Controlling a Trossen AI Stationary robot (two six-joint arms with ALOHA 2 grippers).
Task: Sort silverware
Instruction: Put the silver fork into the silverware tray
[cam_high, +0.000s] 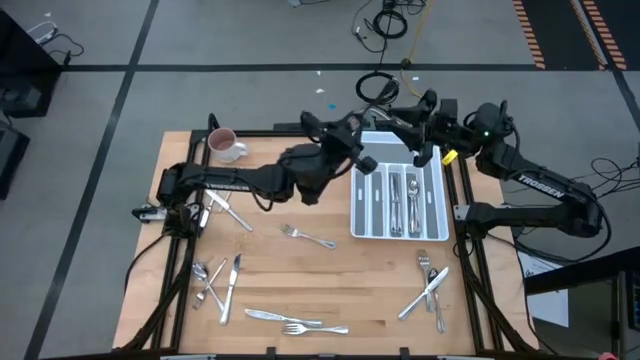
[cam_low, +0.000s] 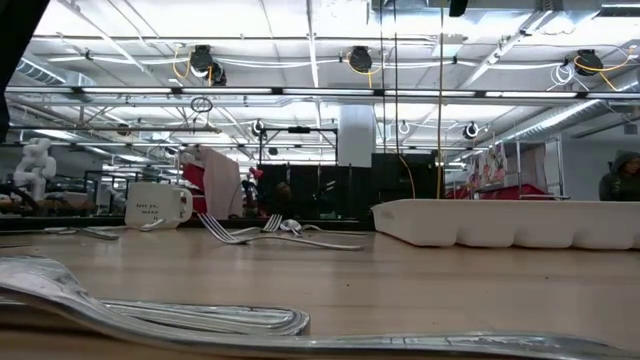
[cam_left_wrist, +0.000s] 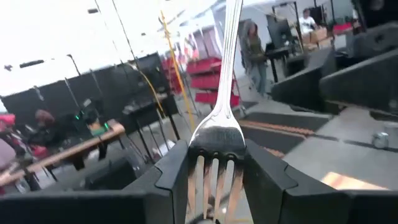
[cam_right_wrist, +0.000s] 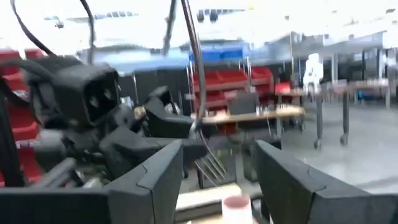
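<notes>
My left gripper is shut on a shiny fork, held high over the far left corner of the white tray. In the high view it is the left gripper. My right gripper stands open with nothing between its fingers, up above the tray's far edge as the right gripper, facing the left gripper and the fork. More silverware lies flat on the table: a fork, a pile and a pair. My left gripper pinches the fork's head, across the tines, between its two fingers. The handle sticks out past the fingertips, pointing away and upward. The fork is lifted clear of the table and the tray.
The tray holds several pieces in its long compartments. A pink-and-white mug stands at the far left corner. More silverware lies at the near right and at the left. Bare wood shows mid-table.
</notes>
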